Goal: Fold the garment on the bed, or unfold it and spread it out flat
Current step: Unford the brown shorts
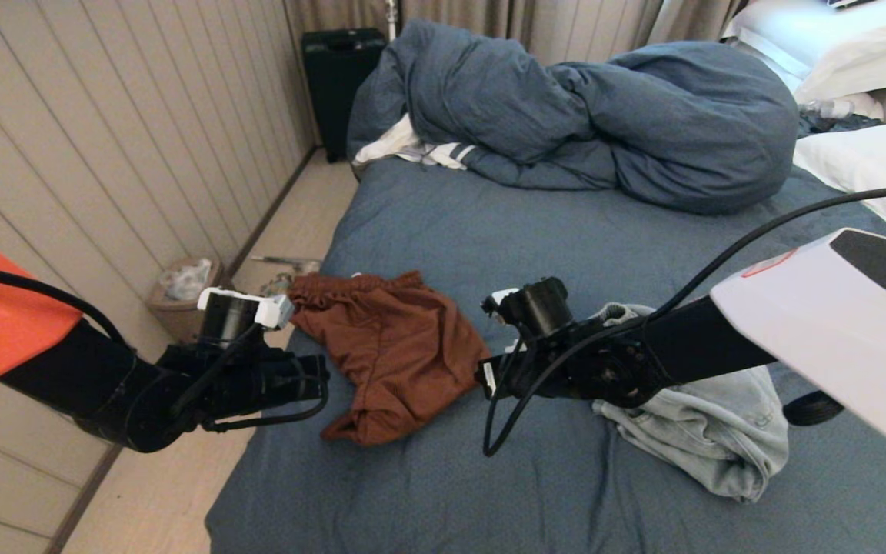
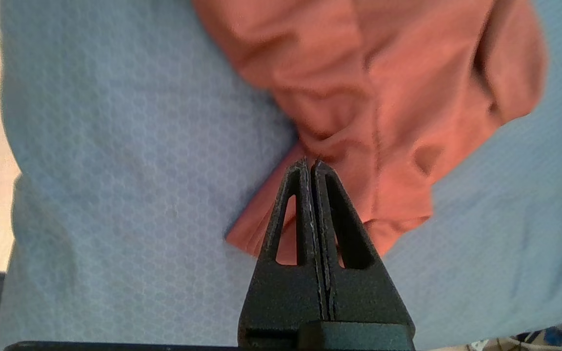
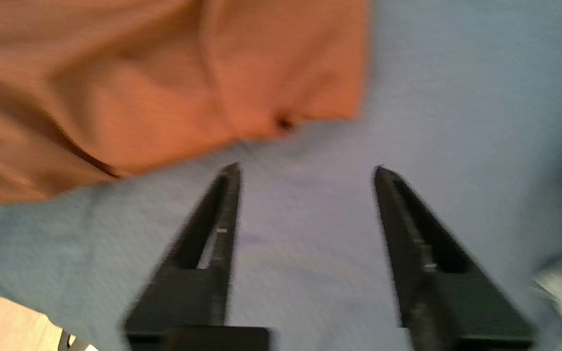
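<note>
Bed: left claw closed, maybe pinching rust shorts; right claw spread.

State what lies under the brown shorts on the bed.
The brown shorts lie crumpled on the blue sheet of the bed. Anything beneath their folds is covered and cannot be seen.

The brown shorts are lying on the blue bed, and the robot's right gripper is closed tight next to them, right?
Not quite. The brown shorts do lie on the blue bed, but the right gripper is open, its fingers spread apart over bare sheet beside the shorts, as the right wrist view shows. The shut one is the left gripper.
</note>
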